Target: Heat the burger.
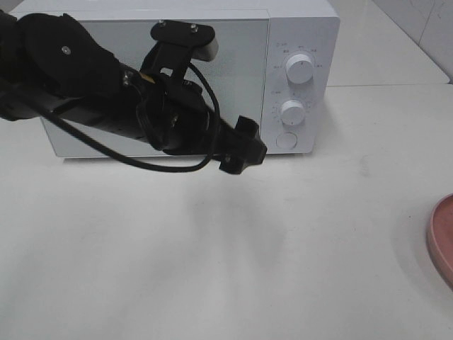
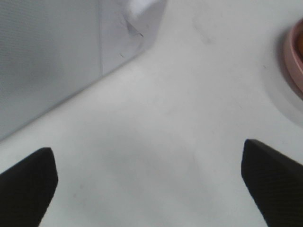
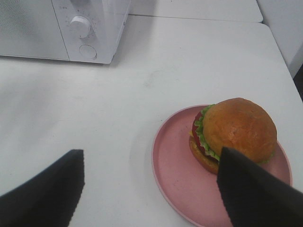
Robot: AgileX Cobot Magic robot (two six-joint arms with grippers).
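Fingers [image 2: 28, 184] apart; microwave [image 1: 297, 42] labels illegible

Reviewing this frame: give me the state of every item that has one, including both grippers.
microwave: door closed, upright on the table
burger: whole, sitting on the plate, not gripped
pink plate: flat on the table, carrying the burger
left gripper: open, empty, over bare table near the microwave
right gripper: open, empty, above the plate's edge
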